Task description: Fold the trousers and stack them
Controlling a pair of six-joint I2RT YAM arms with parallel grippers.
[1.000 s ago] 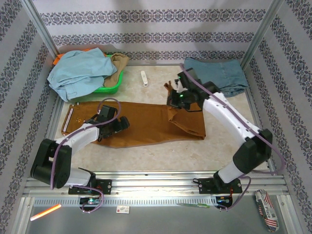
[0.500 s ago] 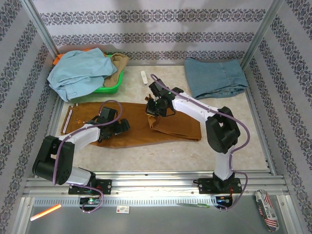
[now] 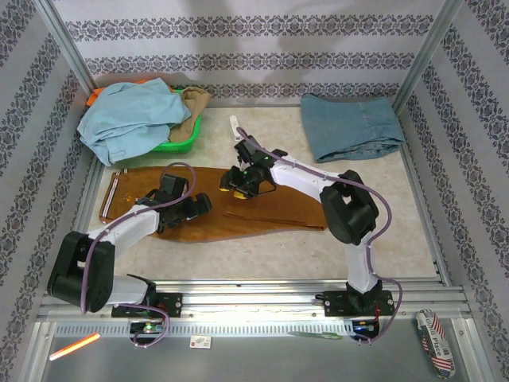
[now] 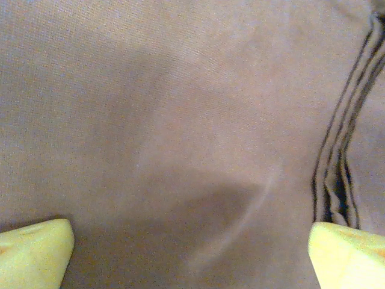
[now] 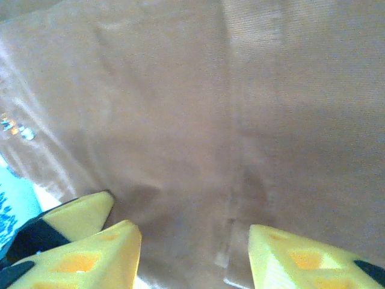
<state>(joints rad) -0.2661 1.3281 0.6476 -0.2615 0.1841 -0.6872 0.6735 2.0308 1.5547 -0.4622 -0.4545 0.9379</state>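
1. Rear left: a crumpled pale blue garment (image 3: 127, 115) is heaped over a green plastic basket (image 3: 179, 143).
2. The long rust-brown cloth trousers (image 3: 262, 207) lie flat across the pale stone-look table (image 3: 262, 247), waistband at the left and right end folded over.
3. Left gripper (image 3: 199, 205): jaws wide, close over the trousers, holding nothing.
4. Right gripper (image 3: 232, 185): jaws partly apart above the fold, gripping nothing.
5. Rear right: a folded faded blue denim piece (image 3: 350, 127).

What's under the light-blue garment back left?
A green basket pokes out beneath the light-blue garment, with tan cloth beside it and an orange edge behind. The rest of the basket's inside is covered.
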